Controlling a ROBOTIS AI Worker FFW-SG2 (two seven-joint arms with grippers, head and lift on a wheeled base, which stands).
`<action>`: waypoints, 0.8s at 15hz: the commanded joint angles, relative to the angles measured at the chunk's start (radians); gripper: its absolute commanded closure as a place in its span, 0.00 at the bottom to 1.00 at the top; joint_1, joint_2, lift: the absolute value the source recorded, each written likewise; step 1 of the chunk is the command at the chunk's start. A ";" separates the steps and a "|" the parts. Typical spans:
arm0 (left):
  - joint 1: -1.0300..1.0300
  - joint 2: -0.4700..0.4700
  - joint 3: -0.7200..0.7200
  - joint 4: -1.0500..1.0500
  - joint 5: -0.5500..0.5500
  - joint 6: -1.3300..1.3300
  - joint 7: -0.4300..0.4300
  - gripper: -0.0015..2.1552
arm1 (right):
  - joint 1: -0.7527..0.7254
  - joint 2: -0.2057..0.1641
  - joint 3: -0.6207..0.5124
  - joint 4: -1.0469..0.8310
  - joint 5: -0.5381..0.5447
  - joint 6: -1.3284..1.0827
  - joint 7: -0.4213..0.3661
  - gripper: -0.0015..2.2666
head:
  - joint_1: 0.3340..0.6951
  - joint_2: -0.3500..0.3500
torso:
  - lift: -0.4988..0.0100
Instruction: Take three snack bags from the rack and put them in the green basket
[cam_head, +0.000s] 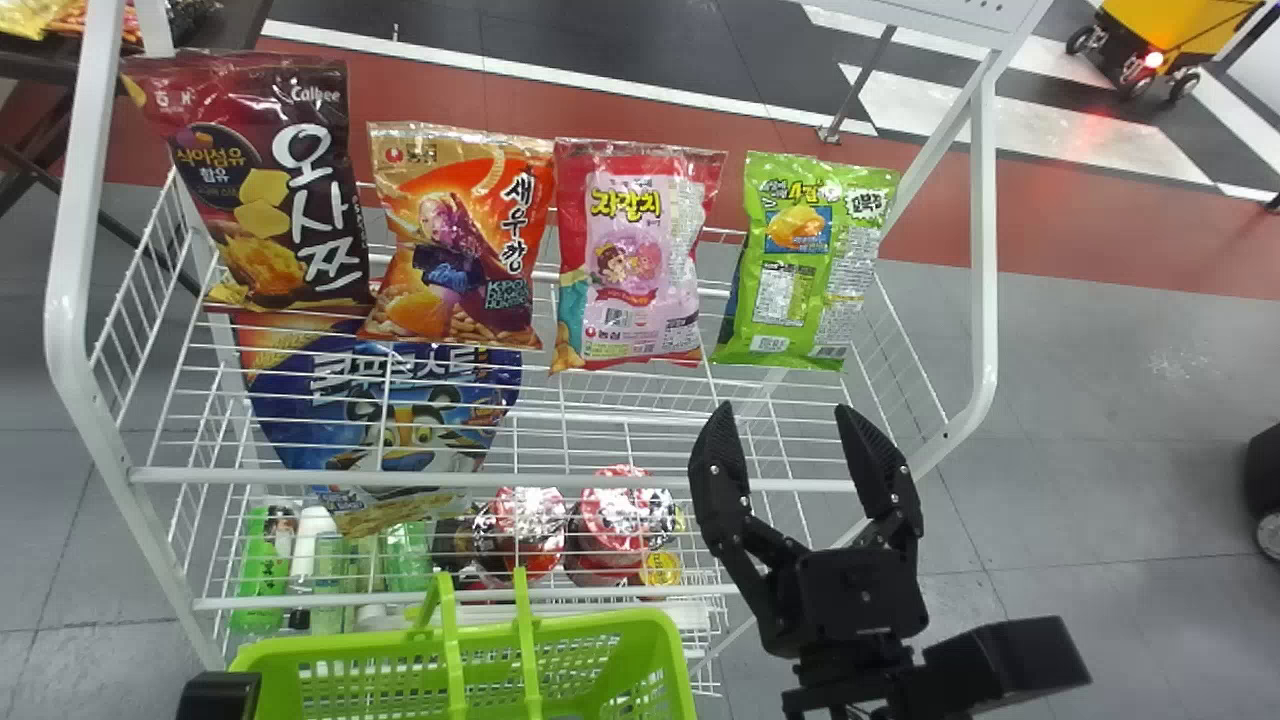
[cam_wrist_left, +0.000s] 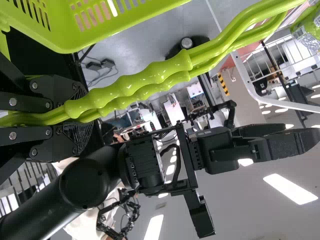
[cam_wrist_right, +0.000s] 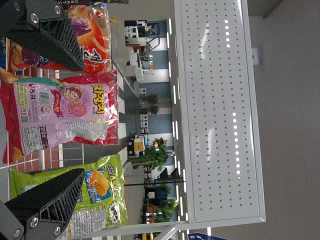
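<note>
Facing the rack, you have four bags in a row on its upper shelf, your right gripper before it, fingers spread, and your left gripper clamped on the handles of the basket at its front.

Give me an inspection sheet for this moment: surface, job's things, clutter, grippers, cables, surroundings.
Surface: white wire rack, bags on its upper shelf.
Job's things: dark brown-red snack bag, orange snack bag, pink snack bag and bright green snack bag, side by side; green plastic basket before the rack.
Clutter: lower down, blue printed bag, green bottle, red-topped round tubs.
Grippers: left tool shut on the basket's handles; right tool open and empty, before the rack.
Cables: thin dark ones on the floor.
Surroundings: yellow wheeled cart beyond.
</note>
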 joint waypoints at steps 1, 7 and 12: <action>-0.002 -0.001 0.000 0.000 0.002 0.000 0.000 0.87 | -0.003 0.002 0.000 -0.011 0.002 0.012 0.000 0.04 | 1.00 0.00 | 0.97; -0.006 0.001 0.003 0.000 0.016 0.000 -0.001 0.87 | -0.037 0.002 0.011 -0.020 0.028 0.083 -0.006 0.04 | 1.00 0.00 | 0.97; -0.020 -0.001 0.000 0.007 0.021 0.003 -0.003 0.87 | -0.120 0.002 0.031 -0.009 0.069 0.230 -0.008 0.04 | 1.00 0.00 | 0.97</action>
